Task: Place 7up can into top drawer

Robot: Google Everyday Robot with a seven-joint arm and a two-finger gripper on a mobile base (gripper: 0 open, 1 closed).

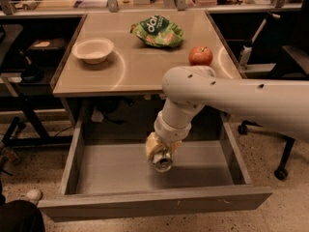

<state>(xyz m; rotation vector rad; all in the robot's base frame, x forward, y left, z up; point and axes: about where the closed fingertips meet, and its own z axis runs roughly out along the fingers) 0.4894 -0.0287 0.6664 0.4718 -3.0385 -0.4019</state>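
1 pale robot arm reaches down from the 3 o'clock side into the pulled-out grey top drawer point(72, 164), where its end effector point(159, 155) is closed tight around the 7up can point(164, 163). The can is tilted with its silver end facing out, near the middle of the drawer between the side walls; whether it touches the drawer floor cannot be told. On the tan tabletop point(140, 74) at 12 o'clock from the drawer are 3 things: a white bowl point(92, 50) toward 9 o'clock, a crinkled green chip bag point(157, 31) toward 12 o'clock, and a red apple point(200, 55) toward 3 o'clock.
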